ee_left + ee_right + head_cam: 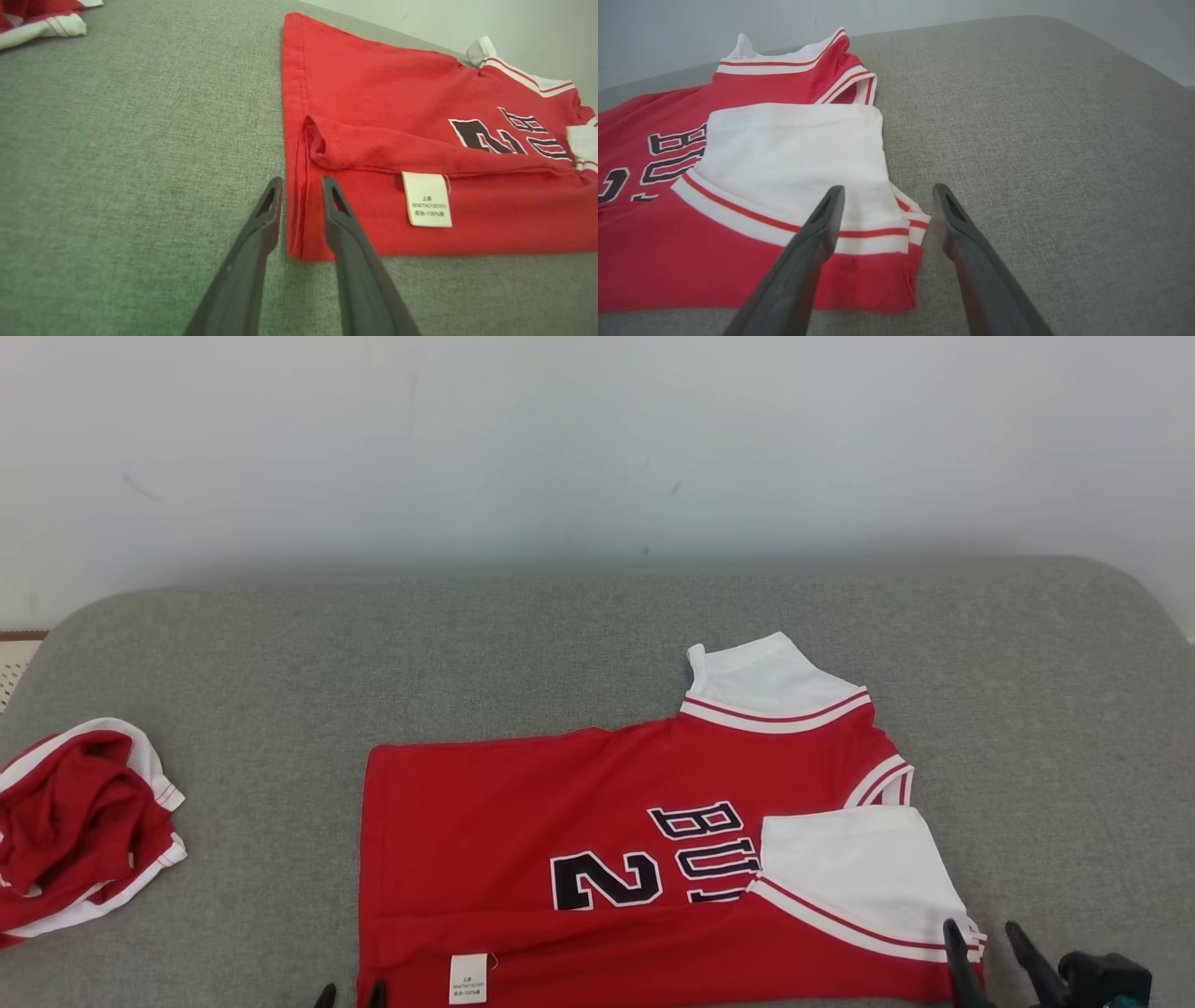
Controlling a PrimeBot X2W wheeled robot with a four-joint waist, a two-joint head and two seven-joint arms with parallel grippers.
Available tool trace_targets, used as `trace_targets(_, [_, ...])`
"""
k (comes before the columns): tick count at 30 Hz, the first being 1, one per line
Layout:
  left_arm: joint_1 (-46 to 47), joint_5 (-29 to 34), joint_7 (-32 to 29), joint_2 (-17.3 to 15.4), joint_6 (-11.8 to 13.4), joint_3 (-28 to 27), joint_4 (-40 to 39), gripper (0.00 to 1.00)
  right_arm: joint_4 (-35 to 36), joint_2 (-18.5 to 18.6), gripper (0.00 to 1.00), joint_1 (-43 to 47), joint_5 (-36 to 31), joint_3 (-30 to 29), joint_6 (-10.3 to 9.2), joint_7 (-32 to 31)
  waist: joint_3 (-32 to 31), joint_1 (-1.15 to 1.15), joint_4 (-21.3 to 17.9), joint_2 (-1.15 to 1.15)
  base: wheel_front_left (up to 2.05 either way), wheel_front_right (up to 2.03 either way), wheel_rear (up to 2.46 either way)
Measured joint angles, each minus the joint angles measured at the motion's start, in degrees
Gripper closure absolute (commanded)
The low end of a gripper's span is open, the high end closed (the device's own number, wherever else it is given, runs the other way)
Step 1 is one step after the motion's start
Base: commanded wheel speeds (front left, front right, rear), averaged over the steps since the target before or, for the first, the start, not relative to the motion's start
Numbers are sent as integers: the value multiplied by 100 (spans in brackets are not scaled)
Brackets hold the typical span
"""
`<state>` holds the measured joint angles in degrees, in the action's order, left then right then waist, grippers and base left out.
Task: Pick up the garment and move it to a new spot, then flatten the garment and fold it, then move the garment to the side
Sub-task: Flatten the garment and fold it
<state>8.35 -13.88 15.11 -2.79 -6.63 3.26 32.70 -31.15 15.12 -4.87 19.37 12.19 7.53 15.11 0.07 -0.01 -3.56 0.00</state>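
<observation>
Left gripper (350,995) peeks in at 7 o'clock of the head view and right gripper (982,933) at 4 o'clock. Each sits at a near corner of the red jersey (560,821), which lies flat mid-cushion (560,635) with its near edge folded over. A crumpled second garment (79,821) sits at 9 o'clock.

Left wrist view: fingers slightly parted, straddling the hem and gripping nothing, with the care label (426,199) at 3 o'clock.

Right wrist view: jaws wide apart around the white sleeve (794,154) corner, probably placed for matched pinches.
</observation>
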Motion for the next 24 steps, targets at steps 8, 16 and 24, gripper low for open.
trace_targets(8, [12,304,0,-5,207,91,-285,0,241,-41,0,-201,-334,-324,0,1,88,1,31,0,0,0,0])
trace_targets(16, [32,571,0,-7,421,26,-792,0,461,-131,0,-411,-642,-416,0,1,109,1,9,0,0,0,0])
trace_targets(24, [622,897,0,-24,311,-101,-828,0,411,-137,0,-1067,-727,-260,0,1,358,1,-21,0,0,0,0])
